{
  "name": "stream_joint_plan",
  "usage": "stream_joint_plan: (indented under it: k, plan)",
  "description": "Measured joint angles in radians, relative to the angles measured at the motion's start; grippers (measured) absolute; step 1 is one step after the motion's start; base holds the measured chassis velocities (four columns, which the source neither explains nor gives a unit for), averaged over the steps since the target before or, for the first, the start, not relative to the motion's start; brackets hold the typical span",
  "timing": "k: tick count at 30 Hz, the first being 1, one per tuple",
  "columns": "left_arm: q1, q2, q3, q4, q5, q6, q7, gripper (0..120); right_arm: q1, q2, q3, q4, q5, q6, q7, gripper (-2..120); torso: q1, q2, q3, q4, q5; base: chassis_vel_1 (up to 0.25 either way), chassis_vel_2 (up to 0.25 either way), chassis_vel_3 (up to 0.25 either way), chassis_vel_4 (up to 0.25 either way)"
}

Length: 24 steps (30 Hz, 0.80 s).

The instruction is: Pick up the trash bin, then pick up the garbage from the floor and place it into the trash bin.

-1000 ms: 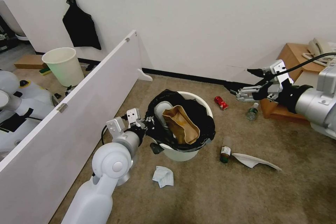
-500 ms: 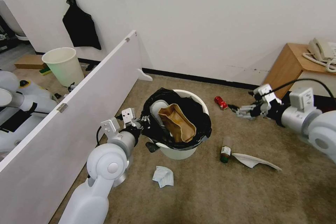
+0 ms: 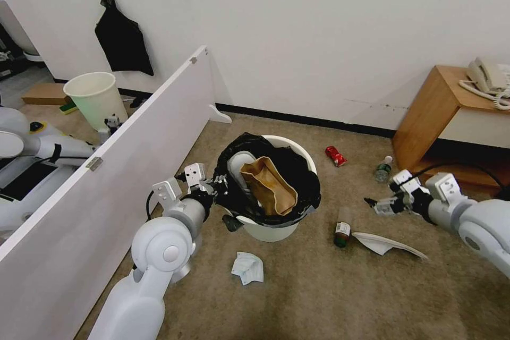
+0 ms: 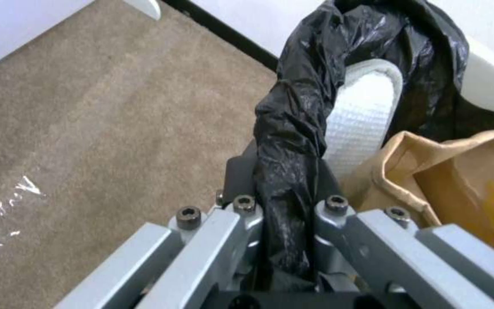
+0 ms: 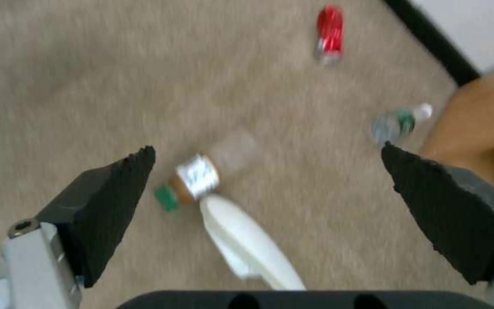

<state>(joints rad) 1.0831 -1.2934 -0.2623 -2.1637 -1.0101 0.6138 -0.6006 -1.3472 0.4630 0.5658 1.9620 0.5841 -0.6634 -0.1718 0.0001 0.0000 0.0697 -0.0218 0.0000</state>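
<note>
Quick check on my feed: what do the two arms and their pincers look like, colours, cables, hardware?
Both arms have glossy white rounded shells with silver-grey metal wrists. The left pincer has silver linkage bars with black hex bolts, white box-shaped wrist modules and a black cable. The right pincer has black wedge-shaped textured pads on silver fingers, the same white modules, and a black cable.

An office-like room set up as a robot test space: short beige carpet [image 3: 329, 287] runs to a plain white wall [image 3: 319, 26] with a black baseboard [image 3: 297, 118]. At about 3 o'clock a wooden side cabinet [image 3: 430, 111] carries a corded desk telephone [image 3: 486, 77]. At 9 o'clock a low white partition panel [image 3: 133, 154] fences off the area, and beyond it, near 10 o'clock, stand an unlined pale bin [image 3: 98, 98] and part of another white robot [image 3: 32, 149]
</note>
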Motion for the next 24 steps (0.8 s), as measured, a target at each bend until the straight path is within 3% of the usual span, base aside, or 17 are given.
stream_joint_plan:
  k: [7, 24]
  plan:
    - [0.011, 0.002, -0.002, -0.005, 0.001, 0.0, 0.001, 4, -0.026, 0.006, -0.009, -0.059, -0.061, -0.066, -0.046, 100, 0.0, 0.0, 0.0, 0.0, 0.0, 0.0, 0.0, 0.0, 0.0]
    - [0.032, 0.006, -0.005, -0.023, 0.005, -0.001, 0.003, 4, 0.017, 0.042, -0.041, -0.183, -0.218, -0.06, -0.191, 100, 0.0, 0.0, 0.0, -0.0001, 0.0, 0.0, 0.0, 0.0, 0.0]
